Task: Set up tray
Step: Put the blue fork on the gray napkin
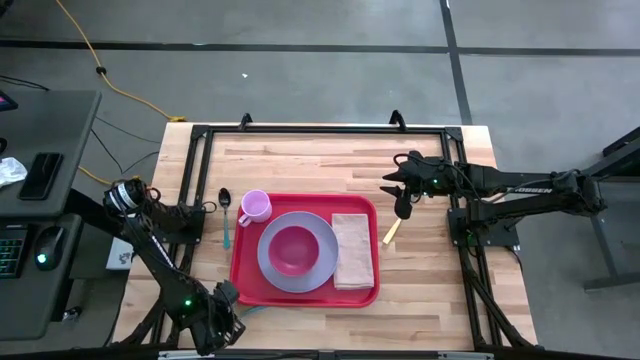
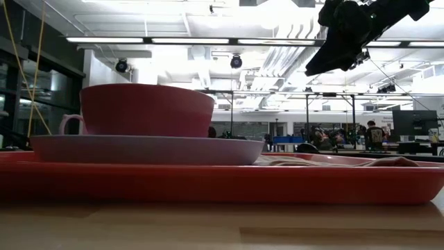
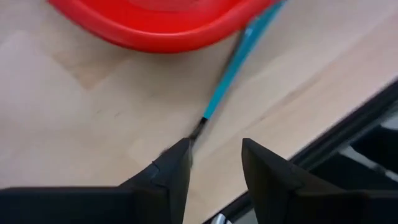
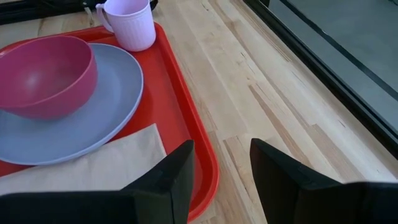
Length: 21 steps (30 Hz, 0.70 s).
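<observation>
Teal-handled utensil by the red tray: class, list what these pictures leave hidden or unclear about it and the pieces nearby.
- Teal-handled utensil: left wrist view, working end partly hidden by a gripper finger; fork or knife unclear.
- Cup: low view, mostly hidden behind the bowl.
- Pale utensil right of the tray: high view, too small to identify.

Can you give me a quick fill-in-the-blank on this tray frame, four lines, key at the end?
1. The pink bowl sits on the lavender ____, which rests on the red tray.
2. The folded napkin lies on the tray on the side nearer the ____ arm.
3. The pink mug stands at a ____ of the tray.
4. The left gripper is at a thin utensil handle coloured ____.

Missing words: plate; right; corner; teal
</observation>
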{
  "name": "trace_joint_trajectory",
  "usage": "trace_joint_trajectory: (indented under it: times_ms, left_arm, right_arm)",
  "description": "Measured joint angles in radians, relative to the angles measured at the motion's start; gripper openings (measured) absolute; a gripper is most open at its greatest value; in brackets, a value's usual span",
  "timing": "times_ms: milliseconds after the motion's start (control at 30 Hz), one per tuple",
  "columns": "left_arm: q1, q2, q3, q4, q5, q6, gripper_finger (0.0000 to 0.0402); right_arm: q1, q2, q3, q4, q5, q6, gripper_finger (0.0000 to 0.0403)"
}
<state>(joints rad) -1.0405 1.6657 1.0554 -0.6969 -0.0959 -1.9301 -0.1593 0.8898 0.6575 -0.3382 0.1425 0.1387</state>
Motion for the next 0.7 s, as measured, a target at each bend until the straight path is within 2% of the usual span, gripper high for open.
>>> trace_joint_trajectory:
  times_ms: [700]
  left_arm:
    - [0.000,0.110,0.000,0.018,0.087,0.101,0.0177]
  right_arm:
    - [0.000,0.000,0.000,0.014,0.000,0.016,0.0136]
